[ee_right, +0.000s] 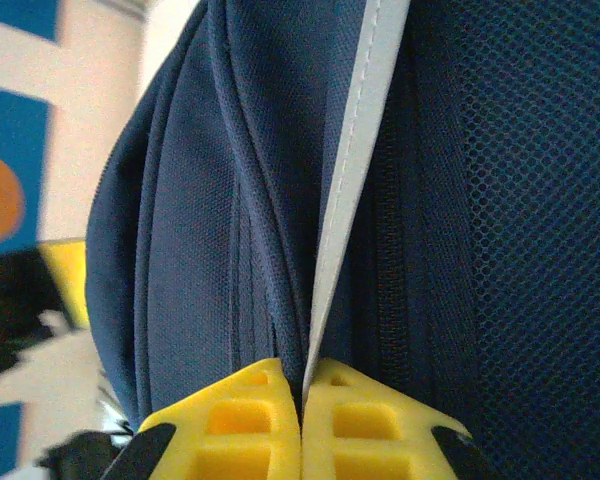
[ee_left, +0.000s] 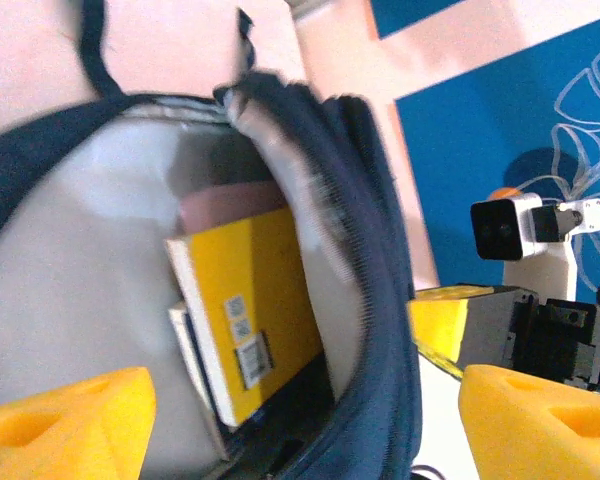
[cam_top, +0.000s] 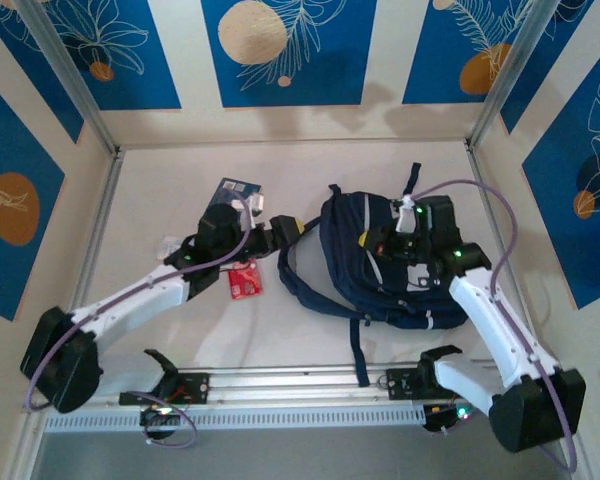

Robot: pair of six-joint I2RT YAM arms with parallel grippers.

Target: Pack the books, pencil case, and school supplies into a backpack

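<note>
The backpack (cam_top: 380,265) lies right of centre on the table (cam_top: 180,180), its mouth facing the left gripper (ee_left: 300,425). That gripper's yellow fingers stand wide apart just outside the opening, holding nothing. The right gripper (ee_right: 302,420) is clenched on a fold of backpack fabric at the pale stripe (ee_right: 357,150). Inside, against the grey lining, stands the yellow-orange book (ee_left: 255,310), with what may be a second book behind it. A navy book (cam_top: 233,190) lies on the table just beyond the left wrist. The red packet (cam_top: 245,280) lies beside that arm.
</note>
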